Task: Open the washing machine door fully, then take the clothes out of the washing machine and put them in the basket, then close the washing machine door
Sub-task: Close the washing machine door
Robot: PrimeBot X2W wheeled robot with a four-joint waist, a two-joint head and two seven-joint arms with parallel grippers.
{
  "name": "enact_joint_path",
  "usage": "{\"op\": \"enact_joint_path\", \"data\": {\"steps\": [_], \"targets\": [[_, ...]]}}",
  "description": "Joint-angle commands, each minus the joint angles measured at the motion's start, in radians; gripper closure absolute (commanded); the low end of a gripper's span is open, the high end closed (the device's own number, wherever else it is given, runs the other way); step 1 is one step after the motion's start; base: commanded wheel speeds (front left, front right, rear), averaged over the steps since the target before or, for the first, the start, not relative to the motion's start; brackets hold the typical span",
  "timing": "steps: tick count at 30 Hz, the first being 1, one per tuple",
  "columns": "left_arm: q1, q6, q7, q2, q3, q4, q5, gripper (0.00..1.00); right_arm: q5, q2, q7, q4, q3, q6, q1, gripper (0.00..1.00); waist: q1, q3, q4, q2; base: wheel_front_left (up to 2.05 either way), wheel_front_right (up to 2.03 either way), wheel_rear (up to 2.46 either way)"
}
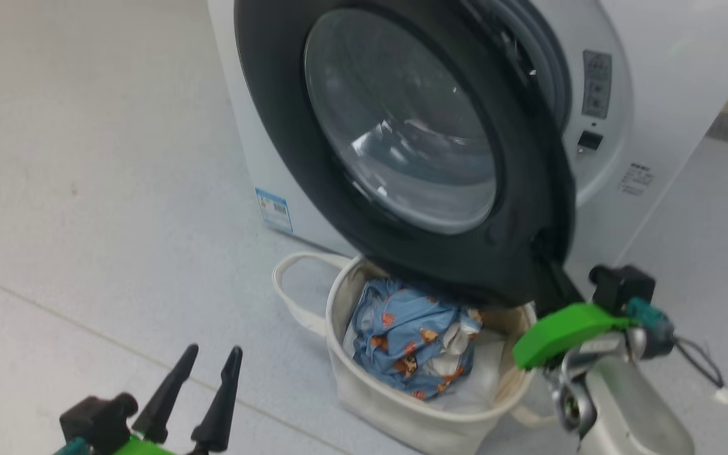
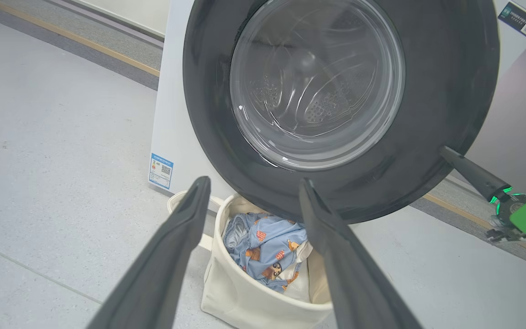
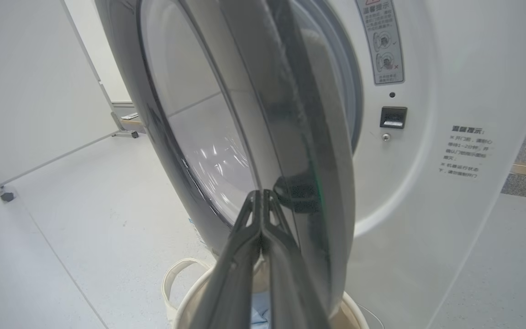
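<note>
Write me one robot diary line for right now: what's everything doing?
clothes: in basket | washing machine door: partly open | right gripper: shut, tips at door rim | left gripper: open, empty

Basket (image 1: 395, 411) far rim probably behind door (image 1: 275, 114)

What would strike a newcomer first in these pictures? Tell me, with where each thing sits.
The big black-rimmed washing machine door stands ajar at centre, over the basket on the floor, which holds the blue printed clothes. The right gripper, shut, points at the door's free edge; the left gripper hangs open at lower left.
</note>
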Motion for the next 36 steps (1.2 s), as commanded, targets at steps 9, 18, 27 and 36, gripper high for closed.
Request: {"op": "enact_joint_path", "data": {"steps": [9,18,27,36], "targets": [[-0.126,-0.032,-0.036,-0.008,0.024,-0.002,-0.01,0.0,-0.062,0.003,-0.021,0.099,-0.136,0.0,-0.25,1.0,0.0,0.139,0.031,0.0,0.0,0.0,0.0],[-0.168,-0.049,-0.056,-0.023,0.014,0.039,-0.011,0.0,-0.116,0.003,-0.021,0.177,-0.272,0.0,-0.386,1.0,0.0,0.167,0.053,0.0,0.0,0.0,0.0],[-0.175,-0.051,-0.06,-0.02,0.011,0.059,-0.014,0.0,-0.149,0.004,-0.021,0.227,-0.361,0.0,-0.441,1.0,0.0,0.141,0.052,0.0,0.0,0.0,0.0],[-0.152,-0.037,-0.055,-0.005,0.013,0.059,-0.016,0.0,-0.118,0.004,-0.021,0.248,-0.26,0.0,-0.372,0.0,0.0,0.077,-0.002,0.0,0.0,0.0,0.0]]}}
